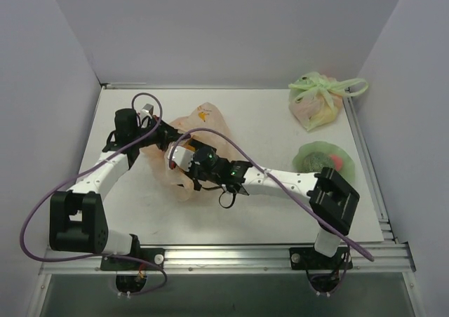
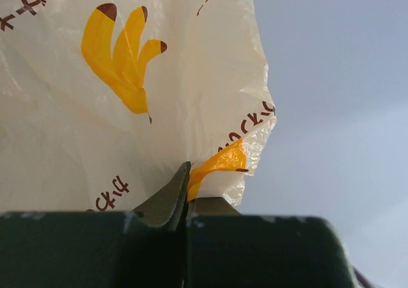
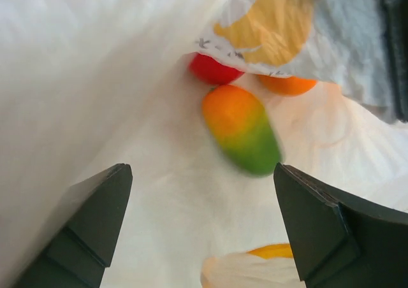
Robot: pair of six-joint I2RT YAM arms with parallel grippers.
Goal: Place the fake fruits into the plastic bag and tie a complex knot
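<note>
The peach plastic bag [image 1: 203, 124] printed with yellow bananas lies at the table's middle. My left gripper [image 1: 163, 135] is shut on the bag's edge [image 2: 220, 164] and holds the film up. My right gripper [image 1: 184, 161] is open at the bag's mouth, its fingers [image 3: 95, 218] wide apart and empty. Inside the bag lie an orange-and-green fruit [image 3: 242, 130], blurred, a red fruit [image 3: 213, 70] and an orange fruit [image 3: 288, 84] partly under the film. A dark green bumpy fruit [image 1: 317, 163] and a red fruit [image 1: 338, 162] sit on a light green film sheet [image 1: 349, 166] at the right.
A pale green bag [image 1: 317, 101] with tied green handles lies at the back right. Grey walls close in the table on three sides. A purple cable [image 1: 231, 152] loops over both arms.
</note>
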